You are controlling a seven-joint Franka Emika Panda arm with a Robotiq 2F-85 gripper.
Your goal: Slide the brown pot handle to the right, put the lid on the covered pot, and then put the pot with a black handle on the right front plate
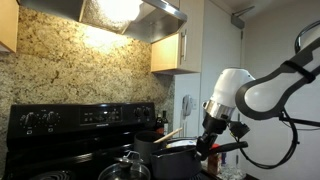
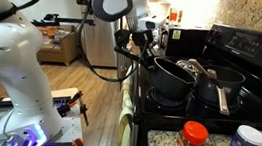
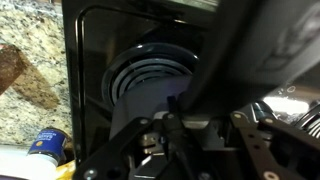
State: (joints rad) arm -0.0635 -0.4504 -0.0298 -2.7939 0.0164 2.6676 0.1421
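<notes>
- One gripper (image 2: 147,45) hangs by the front edge of the stove (image 2: 251,42), closed on the black pot handle (image 1: 172,132), likely holding it.
- Its jaws are partly open, likely with the handle between them.

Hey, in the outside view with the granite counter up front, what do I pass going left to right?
Robot's white base → hand → wide dark pot → second dark pot → white-lidded blue tub. The orange-capped jar stands in front of the pots, so I left it out.
</notes>
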